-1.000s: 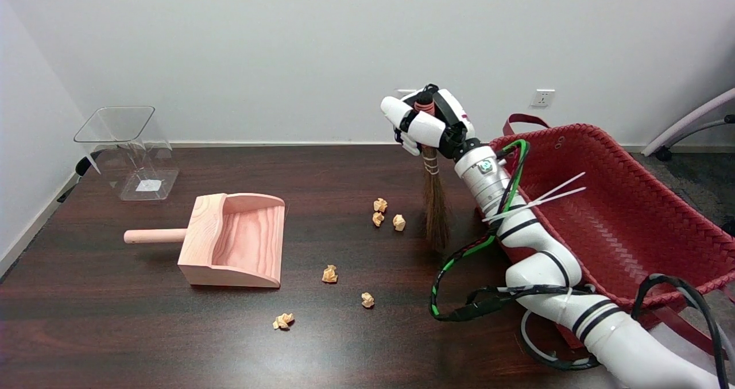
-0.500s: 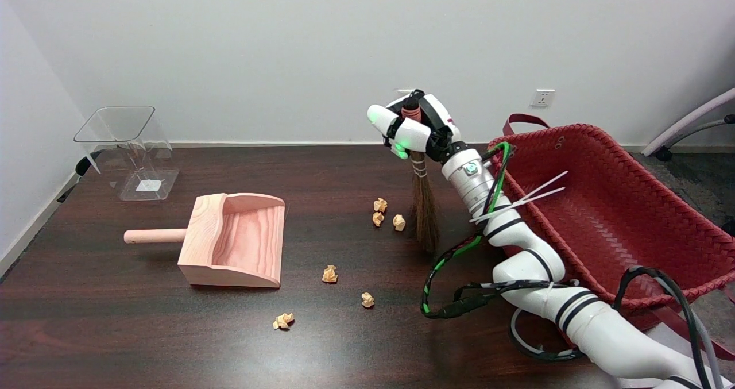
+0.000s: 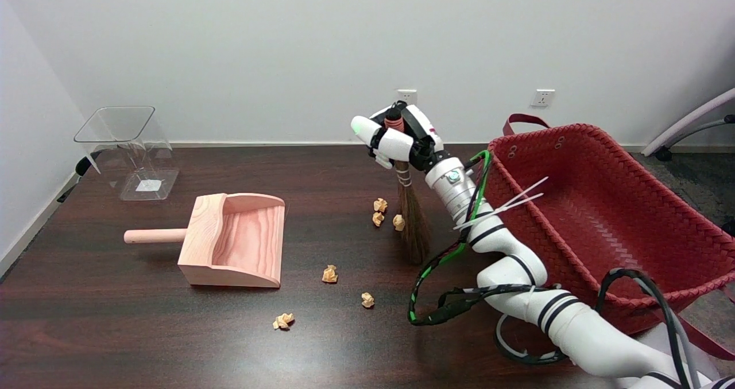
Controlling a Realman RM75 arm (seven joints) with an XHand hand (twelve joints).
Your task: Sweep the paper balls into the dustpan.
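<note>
My right hand (image 3: 400,136) grips the top of a small straw broom (image 3: 412,221), which hangs upright with its bristle tips on or just above the table. The bristles touch the right side of a cluster of three orange paper balls (image 3: 380,205), (image 3: 377,218), (image 3: 398,222). More paper balls lie nearer the front (image 3: 329,274), (image 3: 367,300), (image 3: 283,320). The wooden dustpan (image 3: 232,241) sits to the left, its mouth facing right and its round handle (image 3: 154,236) pointing left.
A red woven basket (image 3: 608,216) stands on the right, close behind my forearm. A clear plastic container (image 3: 131,150) stands at the back left. Cables loop off my arm onto the dark wooden table (image 3: 143,331) near the front right.
My right hand has carried the broom leftwards and slightly down, from beside the basket to the right edge of the three-ball cluster. The paper balls and dustpan have not moved.
</note>
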